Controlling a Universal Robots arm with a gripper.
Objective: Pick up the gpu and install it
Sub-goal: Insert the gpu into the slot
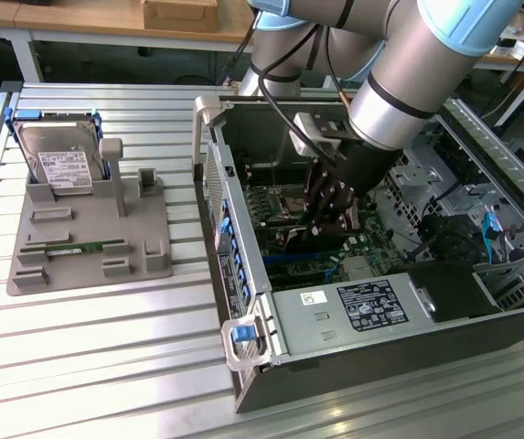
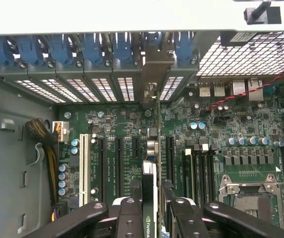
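Note:
Inside the open computer case (image 1: 243, 302), my gripper (image 1: 328, 218) reaches down over the green motherboard (image 1: 358, 247). In the wrist view the gripper (image 2: 154, 215) is shut on the gpu (image 2: 150, 198), which I see edge-on as a thin dark card between the black fingers (image 2: 129, 218). The card stands upright over the expansion slots. Its silvery bracket (image 2: 152, 74) reaches the case's rear slot openings. Whether the card's edge is seated in a slot is hidden.
On the exterior view's left, a grey holder (image 1: 143, 242) carries a silver hard drive (image 1: 58, 165) and a green memory stick (image 1: 74, 248). Blue slot latches (image 2: 82, 49), a white slot (image 2: 85, 166), a cable bundle (image 2: 42, 144) and the CPU socket (image 2: 246, 186) surround the card.

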